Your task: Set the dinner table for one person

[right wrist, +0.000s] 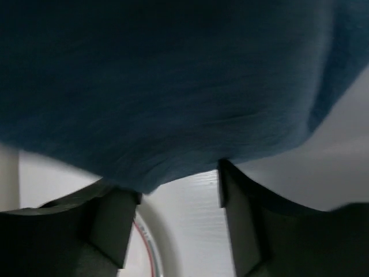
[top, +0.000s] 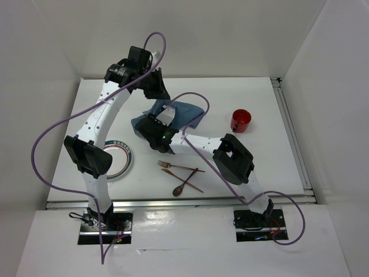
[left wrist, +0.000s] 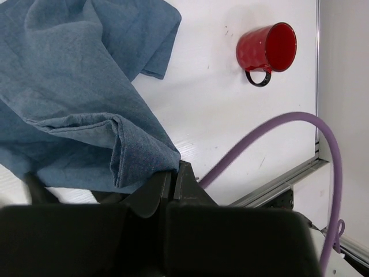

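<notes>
The white dinner table [top: 259, 161] carries a crumpled blue cloth placemat [top: 184, 114] at its middle back. My left gripper [top: 160, 95] is shut on a folded edge of the cloth [left wrist: 75, 86], and the left wrist view shows its jaws [left wrist: 172, 176] closed on the fold. My right gripper [top: 145, 128] is at the cloth's near left edge. Its jaws [right wrist: 176, 184] stand open, and the cloth [right wrist: 173, 75] hangs just over the fingertips. A red mug [top: 240, 120] stands upright right of the cloth and also shows in the left wrist view [left wrist: 265, 49].
A white plate [top: 121, 164] with a coloured rim sits at the near left, and its rim shows below the right gripper [right wrist: 141, 242]. A copper fork [top: 173, 167] and spoon [top: 183, 184] lie crossed near the front middle. Metal rails [top: 294, 138] edge the table.
</notes>
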You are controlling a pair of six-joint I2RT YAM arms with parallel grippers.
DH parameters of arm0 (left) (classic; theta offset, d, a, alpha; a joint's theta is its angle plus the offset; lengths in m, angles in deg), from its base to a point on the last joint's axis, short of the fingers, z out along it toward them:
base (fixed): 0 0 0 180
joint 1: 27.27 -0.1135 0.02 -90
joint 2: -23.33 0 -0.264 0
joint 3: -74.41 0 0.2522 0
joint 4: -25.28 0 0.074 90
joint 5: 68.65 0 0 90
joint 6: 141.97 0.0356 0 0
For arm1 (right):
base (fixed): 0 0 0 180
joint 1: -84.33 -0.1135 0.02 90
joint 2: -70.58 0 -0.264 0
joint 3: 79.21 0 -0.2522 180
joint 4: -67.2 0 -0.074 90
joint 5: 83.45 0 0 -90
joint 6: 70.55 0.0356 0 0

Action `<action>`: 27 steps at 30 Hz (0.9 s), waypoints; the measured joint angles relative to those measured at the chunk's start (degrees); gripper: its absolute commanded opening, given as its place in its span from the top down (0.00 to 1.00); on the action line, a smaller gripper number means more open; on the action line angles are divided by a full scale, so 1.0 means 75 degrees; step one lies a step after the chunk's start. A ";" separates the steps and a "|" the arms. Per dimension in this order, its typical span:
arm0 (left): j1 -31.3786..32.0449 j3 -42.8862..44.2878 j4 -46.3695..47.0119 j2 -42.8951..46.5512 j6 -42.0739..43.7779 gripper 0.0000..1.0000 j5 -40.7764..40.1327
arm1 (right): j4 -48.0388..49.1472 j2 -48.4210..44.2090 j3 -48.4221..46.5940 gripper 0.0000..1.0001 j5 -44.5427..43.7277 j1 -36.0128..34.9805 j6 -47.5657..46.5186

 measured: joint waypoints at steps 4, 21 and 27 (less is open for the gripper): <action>-0.0003 0.0108 -0.0064 0.0006 0.0012 1.00 -0.0006 | -0.0425 -0.0131 0.0618 0.66 -0.0166 0.0119 0.0361; -0.0058 0.0099 0.0245 0.0020 0.0015 1.00 0.0082 | -0.0874 -0.2678 0.3450 1.00 -0.0790 0.1169 -0.0347; -0.0577 0.0245 0.0478 -0.0187 0.0236 1.00 0.0562 | 0.2133 -0.4048 0.4334 1.00 0.1003 0.3331 -0.3835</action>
